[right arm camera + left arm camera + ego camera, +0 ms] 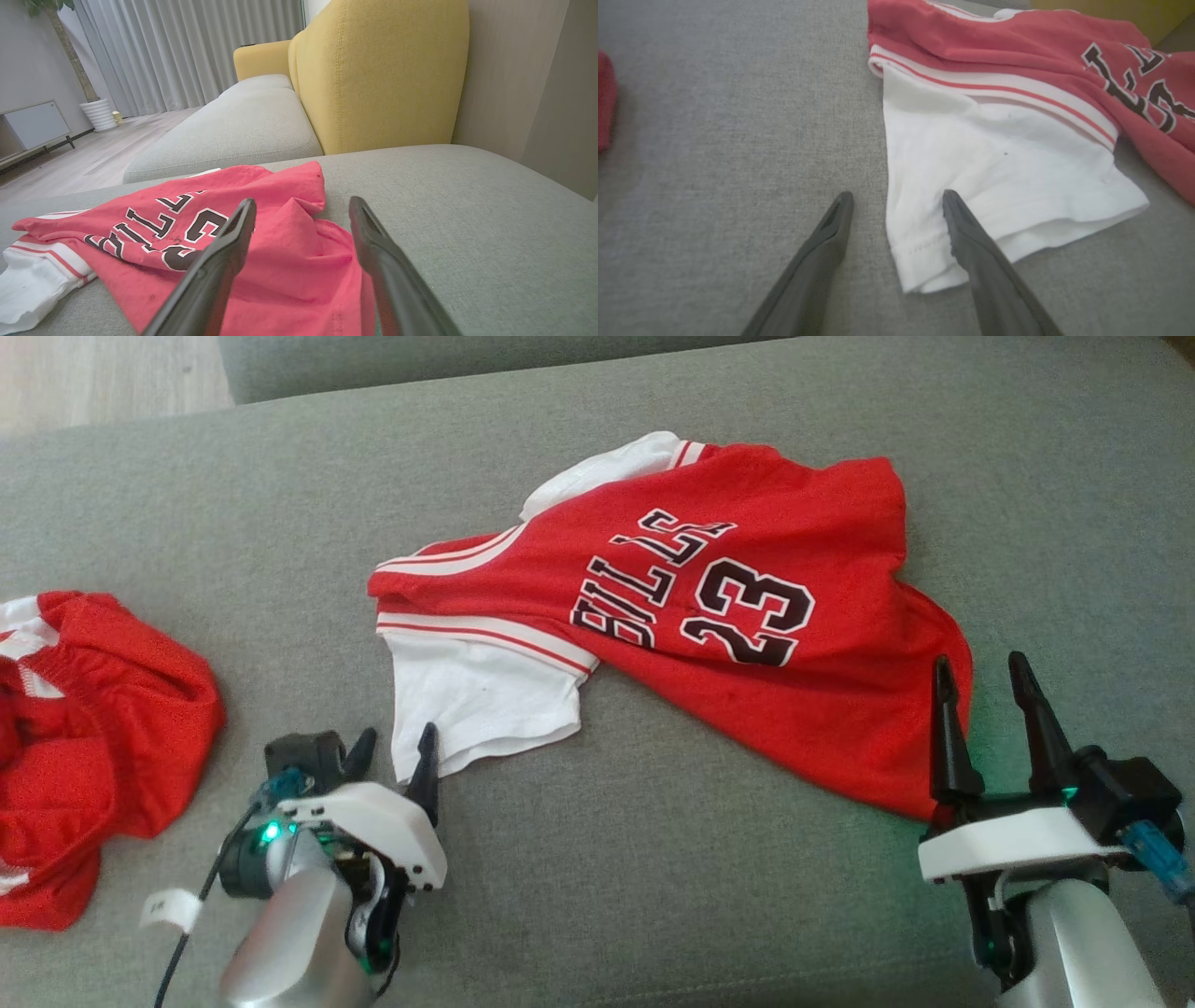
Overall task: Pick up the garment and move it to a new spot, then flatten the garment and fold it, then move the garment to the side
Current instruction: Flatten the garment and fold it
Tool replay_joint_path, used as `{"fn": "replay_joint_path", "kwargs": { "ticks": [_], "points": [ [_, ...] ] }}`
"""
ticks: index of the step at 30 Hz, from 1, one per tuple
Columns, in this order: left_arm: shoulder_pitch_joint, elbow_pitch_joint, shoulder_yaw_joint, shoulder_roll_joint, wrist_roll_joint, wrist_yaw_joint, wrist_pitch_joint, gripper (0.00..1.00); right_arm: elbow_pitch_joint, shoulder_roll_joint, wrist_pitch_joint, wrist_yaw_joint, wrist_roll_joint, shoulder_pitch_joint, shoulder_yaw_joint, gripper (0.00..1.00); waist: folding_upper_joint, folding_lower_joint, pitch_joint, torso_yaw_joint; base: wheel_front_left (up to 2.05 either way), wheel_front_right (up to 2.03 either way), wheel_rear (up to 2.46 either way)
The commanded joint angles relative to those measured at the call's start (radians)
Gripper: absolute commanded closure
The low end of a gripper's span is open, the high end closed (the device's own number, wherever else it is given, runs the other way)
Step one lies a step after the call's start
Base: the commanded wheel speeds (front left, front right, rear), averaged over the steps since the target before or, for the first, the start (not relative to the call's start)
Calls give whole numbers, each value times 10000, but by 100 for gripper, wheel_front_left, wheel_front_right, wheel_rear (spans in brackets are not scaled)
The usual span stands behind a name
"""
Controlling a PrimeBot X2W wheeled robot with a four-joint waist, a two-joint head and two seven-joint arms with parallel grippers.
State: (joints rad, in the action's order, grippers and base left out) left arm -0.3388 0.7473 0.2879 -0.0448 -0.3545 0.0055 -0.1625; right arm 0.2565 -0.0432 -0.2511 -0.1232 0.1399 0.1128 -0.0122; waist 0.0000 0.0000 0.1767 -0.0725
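Observation:
The garment (pixel 709 607) is a red jersey with white sleeves and black "BULLS 23" lettering, lying rumpled on the grey cushion (pixel 653 859). My left gripper (pixel 397 747) is open at the corner of the near white sleeve (pixel 999 186), one finger over the cloth and one over bare cushion. My right gripper (pixel 980 686) stands open at the jersey's red hem (pixel 303 261), its fingers straddling the fabric's edge. Neither holds anything.
A second red garment (pixel 84 737) lies bunched at the cushion's left edge. Behind the cushion stand a yellow sofa back (pixel 378 74), another grey seat (pixel 243 126) and wood floor (pixel 103 378).

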Motion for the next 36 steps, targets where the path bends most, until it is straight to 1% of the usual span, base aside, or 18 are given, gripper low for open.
{"fn": "replay_joint_path", "kwargs": {
  "ticks": [1,2,3,5,7,12,15,20,25,29,36],
  "points": [
    [-186,34,-202,-125,-22,50,166,0,-358,-70,-106,-75,61,378,211,0,0,0,8,-23,0,0,0],
    [-220,157,-157,-127,-25,2,233,0,-355,-70,-106,-75,67,384,207,0,0,0,9,-46,0,0,0],
    [-241,252,-104,-126,-36,-82,302,100,-351,-70,-106,-75,73,389,207,0,0,0,8,-65,0,0,0],
    [-253,350,-10,-124,-99,-296,397,100,-336,-70,-106,-75,75,388,199,0,0,0,-15,-88,0,0,0],
    [-257,344,-7,-125,-191,-422,353,100,-310,-70,-106,-75,69,363,173,0,0,0,-55,-104,0,0,0],
    [-283,-336,-277,-291,-334,-416,-509,100,49,-70,-106,-75,21,127,93,0,0,0,-303,-166,0,0,0],
    [-261,-1060,-537,-402,-338,-237,-815,100,426,-70,76,-75,63,-65,145,0,0,0,-421,-239,0,0,0],
    [-97,-2600,-992,-474,-276,73,-970,100,1000,-70,594,-75,325,-389,257,0,0,0,-467,-405,0,0,0],
    [201,-3946,-1207,-426,-108,202,-988,100,1539,-70,1133,-75,781,-458,435,0,0,0,-430,-500,0,0,0],
    [391,-4396,-1207,-374,-7,248,-990,100,1963,-70,1468,-75,1158,-361,579,0,0,0,-415,-482,0,0,0],
    [499,-4672,-1105,-303,69,226,-991,100,2690,-70,1456,-75,1601,-13,624,0,0,0,-348,-273,0,0,0]
  ]
}}
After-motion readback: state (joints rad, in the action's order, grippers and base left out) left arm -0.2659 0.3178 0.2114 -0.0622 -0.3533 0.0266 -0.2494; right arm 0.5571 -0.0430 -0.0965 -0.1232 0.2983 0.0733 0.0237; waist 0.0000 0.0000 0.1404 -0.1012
